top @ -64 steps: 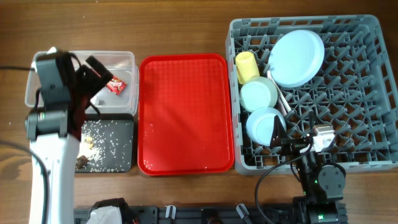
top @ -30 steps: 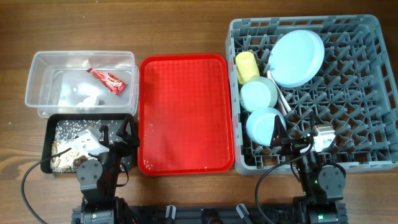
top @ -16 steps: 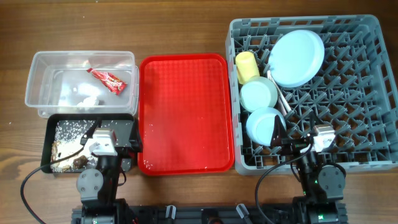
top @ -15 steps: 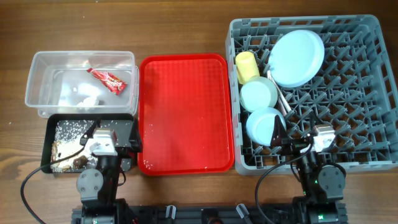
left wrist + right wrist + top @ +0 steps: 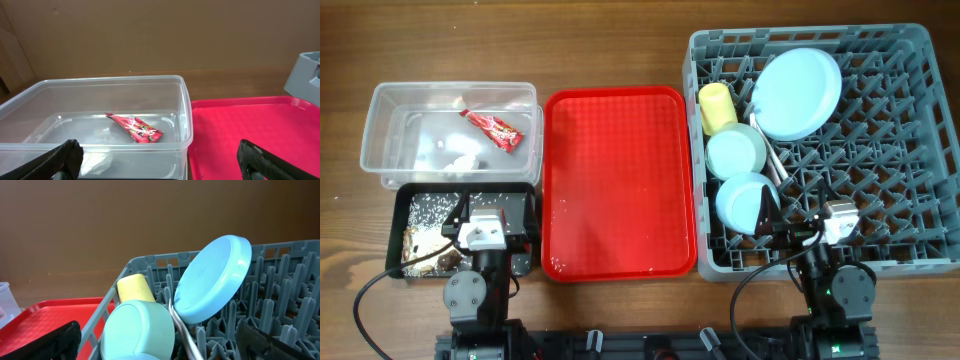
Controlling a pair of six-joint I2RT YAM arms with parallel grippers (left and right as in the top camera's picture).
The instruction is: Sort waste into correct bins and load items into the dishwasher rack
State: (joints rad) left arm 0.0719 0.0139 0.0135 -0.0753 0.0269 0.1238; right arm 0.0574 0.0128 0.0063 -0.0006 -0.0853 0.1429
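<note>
The tabletop (image 5: 610,45) is evenly lit from above; soft glare is seen on the red tray (image 5: 618,180) and clear tub (image 5: 50,107); shadows are faint.

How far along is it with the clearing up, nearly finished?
Nearly done, it seems. Done: the snack wrapper and tissue lie in the clear tub, and food scraps in the black tray. The yellow cup, plate, green bowl, blue bowl and white cutlery sit in the rack. In hand: nothing; the left gripper and right gripper are open. Left: nothing visible on the red tray.
</note>
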